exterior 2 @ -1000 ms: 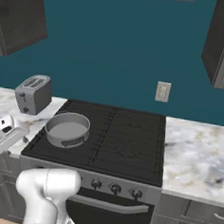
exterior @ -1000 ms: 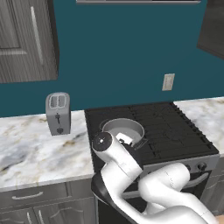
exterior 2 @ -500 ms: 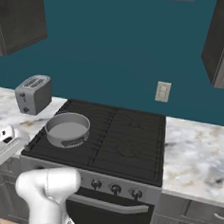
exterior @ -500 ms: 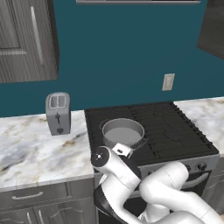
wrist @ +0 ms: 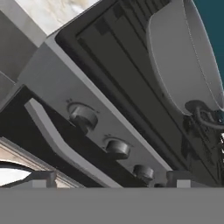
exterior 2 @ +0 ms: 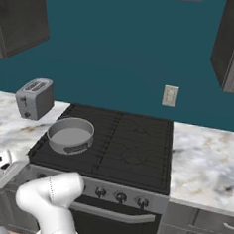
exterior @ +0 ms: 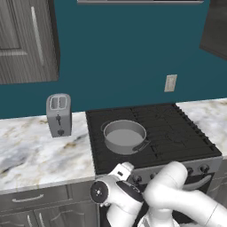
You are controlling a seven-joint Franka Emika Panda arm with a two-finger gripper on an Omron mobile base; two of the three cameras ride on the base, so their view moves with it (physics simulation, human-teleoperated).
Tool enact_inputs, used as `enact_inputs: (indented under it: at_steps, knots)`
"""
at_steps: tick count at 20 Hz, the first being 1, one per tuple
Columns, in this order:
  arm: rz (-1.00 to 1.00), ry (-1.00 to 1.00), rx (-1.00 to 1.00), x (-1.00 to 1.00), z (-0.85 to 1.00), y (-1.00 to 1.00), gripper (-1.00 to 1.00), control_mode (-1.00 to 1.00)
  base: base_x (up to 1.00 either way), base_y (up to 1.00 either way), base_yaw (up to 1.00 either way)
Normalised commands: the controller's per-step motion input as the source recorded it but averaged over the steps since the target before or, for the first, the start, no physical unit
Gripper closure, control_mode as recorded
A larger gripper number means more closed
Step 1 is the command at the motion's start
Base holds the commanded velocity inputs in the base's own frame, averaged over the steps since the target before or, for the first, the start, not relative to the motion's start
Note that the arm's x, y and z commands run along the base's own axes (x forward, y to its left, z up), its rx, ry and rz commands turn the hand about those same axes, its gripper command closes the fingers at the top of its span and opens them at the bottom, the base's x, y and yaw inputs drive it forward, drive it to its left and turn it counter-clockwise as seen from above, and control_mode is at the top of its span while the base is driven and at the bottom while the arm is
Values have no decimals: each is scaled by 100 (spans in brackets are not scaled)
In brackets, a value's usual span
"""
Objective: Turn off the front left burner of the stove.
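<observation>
The gripper shows as two dark fingertips rising at the bottom of the hand view, set well apart and closed on nothing, so the fingers are released. Ahead of them runs the grey steel front panel of the stove with three dark round knobs in a row and the oven door handle below them. In the left base view the hand sits low in front of the stove's left front corner, just beside the knob row.

The front left burner is the near-left quarter of the black grate, and a grey pot stands on it (one pot, with a loop handle toward the front). From the right base view the same burner lies under that pot.

The counter is pale marble with grey veins, on both sides of the stove, over dark grey drawers. One silver two-slot toaster stands on the left stretch. The wall behind is teal, with one pale outlet plate. Dark wood-grain upper cabinets hang at left and right. Three knobs show in the right base view. No writing can be read anywhere.
</observation>
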Motion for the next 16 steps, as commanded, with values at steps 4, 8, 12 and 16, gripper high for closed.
enact_inputs:
  at_steps: [4, 8, 12, 16]
  knots:
    - [4, -24, 0, -2, -43, 0, -100, -100, 0, 0, 0]
    - [0, -20, 0, 3, -29, 0, -100, -100, 0, 0, 0]
    - [0, -14, 0, 8, -13, 0, -100, -100, 0, 0, 0]
    - [0, -13, 1, 5, -7, 0, -100, -100, 0, 0, 0]
